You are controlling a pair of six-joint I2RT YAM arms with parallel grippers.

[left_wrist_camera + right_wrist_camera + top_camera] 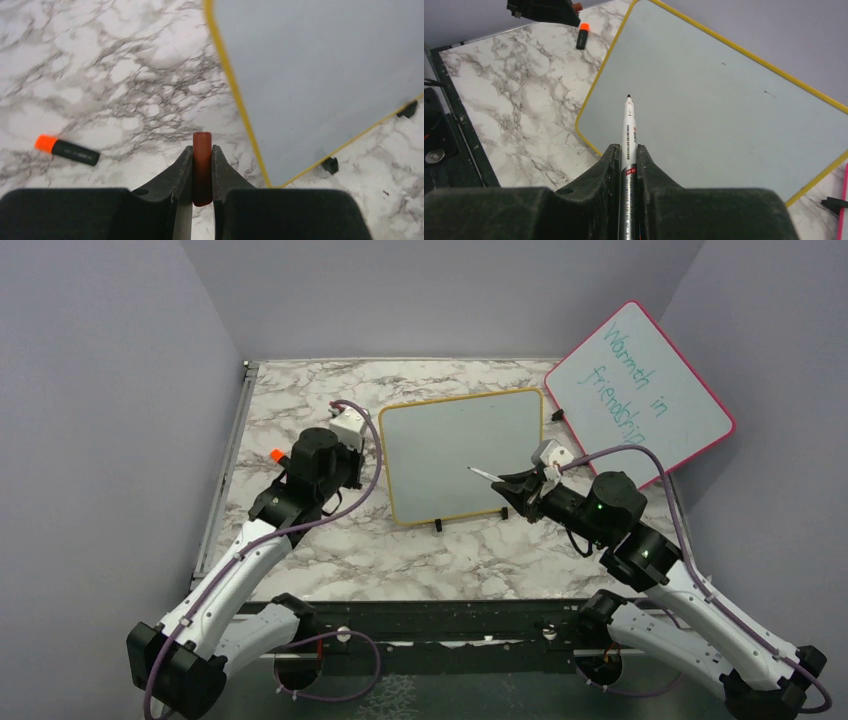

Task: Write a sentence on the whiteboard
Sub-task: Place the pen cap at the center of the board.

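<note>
Over the whiteboard [724, 100], right jaws clamp a marker [628, 130]; left jaws pinch its cap [202, 167].

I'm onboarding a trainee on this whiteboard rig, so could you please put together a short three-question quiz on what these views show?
1. True or false: the yellow-framed whiteboard already carries dark writing.
2. What does the right end effector grip? A) an eraser B) a white marker C) nothing
3. Fill in: the orange-tipped marker lies on the marble table to the ____ of the whiteboard, seen from the top camera.

Key
1. False; its surface is blank.
2. B; the uncapped white marker points its tip over the board.
3. Left, beside the left end effector, which is shut on a reddish cap.
</note>
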